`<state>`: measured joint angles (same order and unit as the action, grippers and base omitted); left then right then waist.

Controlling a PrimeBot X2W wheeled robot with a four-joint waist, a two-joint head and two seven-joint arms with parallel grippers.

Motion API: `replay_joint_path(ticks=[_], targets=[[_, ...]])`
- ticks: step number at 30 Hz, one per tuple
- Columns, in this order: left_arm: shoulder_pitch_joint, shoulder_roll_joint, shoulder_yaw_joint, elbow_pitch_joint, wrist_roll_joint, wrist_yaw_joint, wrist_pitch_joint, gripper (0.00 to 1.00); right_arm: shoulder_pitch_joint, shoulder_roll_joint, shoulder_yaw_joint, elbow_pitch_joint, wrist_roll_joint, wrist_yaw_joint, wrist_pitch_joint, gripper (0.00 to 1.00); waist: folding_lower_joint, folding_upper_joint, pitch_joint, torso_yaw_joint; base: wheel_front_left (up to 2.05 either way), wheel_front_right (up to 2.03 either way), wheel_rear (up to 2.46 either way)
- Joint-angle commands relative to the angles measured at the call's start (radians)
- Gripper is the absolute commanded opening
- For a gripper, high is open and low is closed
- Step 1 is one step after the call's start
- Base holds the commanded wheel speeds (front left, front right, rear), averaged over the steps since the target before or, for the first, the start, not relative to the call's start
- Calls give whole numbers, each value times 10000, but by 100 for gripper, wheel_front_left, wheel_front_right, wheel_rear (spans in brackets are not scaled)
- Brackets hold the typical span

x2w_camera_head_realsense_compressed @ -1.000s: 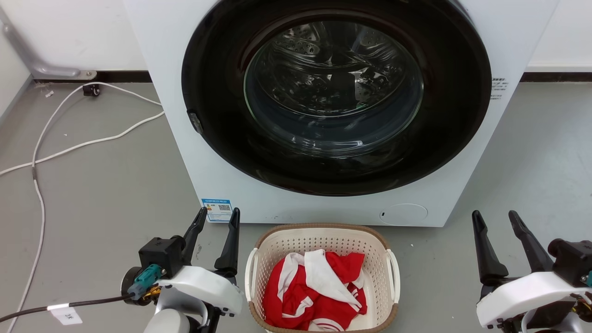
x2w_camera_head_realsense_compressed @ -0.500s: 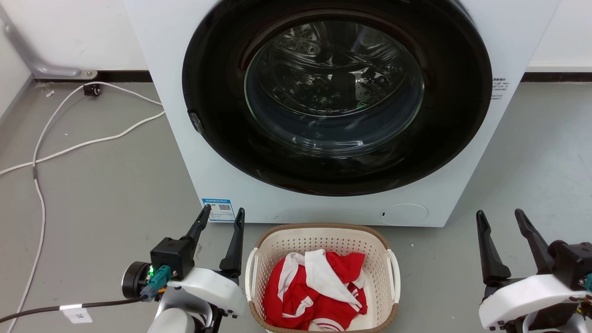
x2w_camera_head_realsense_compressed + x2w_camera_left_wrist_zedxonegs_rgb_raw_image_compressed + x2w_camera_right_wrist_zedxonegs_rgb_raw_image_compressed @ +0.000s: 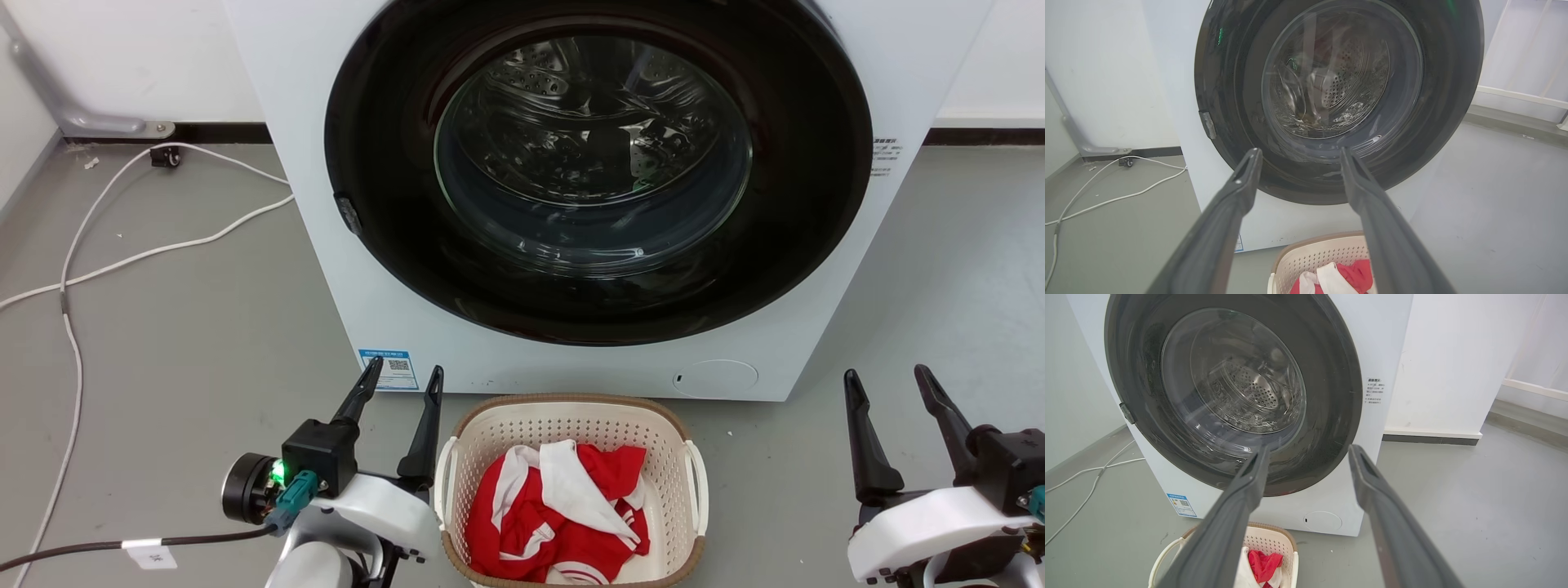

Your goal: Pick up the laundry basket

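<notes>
A white washer [image 3: 588, 204] with its round dark door closed stands on the grey floor [image 3: 180, 343], and the basket [image 3: 571, 402] sits on that floor just in front of it, centred before the robot, with a red-and-white garment [image 3: 563, 506] lying inside. The bottom edge of the head view cuts off the basket's near end, so its long axis cannot be told for sure, but its two white loop handles sit on the side walls, one facing each arm. The left hand [image 3: 406, 365] is the nearer one. It hangs just beside the left handle [image 3: 441, 490], fingers apart and empty, pointing toward the washer and not down at the loop. The right hand [image 3: 886, 371], also apart and empty, is well clear of the right handle [image 3: 700, 490], with bare floor between them. The left wrist view looks over the basket at the washer door, with only the basket's far end and part of the garment low between the fingers, so both hands appear to ride above rim height. The lift most likely depends on each hand coming inward and down to its own side handle, and the right has farther to go.
</notes>
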<state>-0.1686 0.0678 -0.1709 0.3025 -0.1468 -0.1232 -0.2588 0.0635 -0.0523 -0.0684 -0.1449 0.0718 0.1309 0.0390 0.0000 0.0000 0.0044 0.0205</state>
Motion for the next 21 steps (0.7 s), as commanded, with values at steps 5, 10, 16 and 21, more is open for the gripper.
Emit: replay_joint_path(ticks=[5,10,16,21], targets=[[-109,-27,24,46,124,-36,-86,100,109,34,-75,49,-12,-3,-110,100,0,0,1,4,0,0,0],[-124,-51,45,65,93,-52,-78,100,4,34,-137,206,172,-3,-188,100,0,0,4,9,0,0,0],[-126,-70,84,82,45,-51,-77,100,-86,33,-184,384,265,-3,-248,100,0,0,3,16,0,0,0],[-139,-88,80,90,44,-64,-68,100,-184,33,-225,489,251,-3,-299,100,0,0,17,20,0,0,0]])
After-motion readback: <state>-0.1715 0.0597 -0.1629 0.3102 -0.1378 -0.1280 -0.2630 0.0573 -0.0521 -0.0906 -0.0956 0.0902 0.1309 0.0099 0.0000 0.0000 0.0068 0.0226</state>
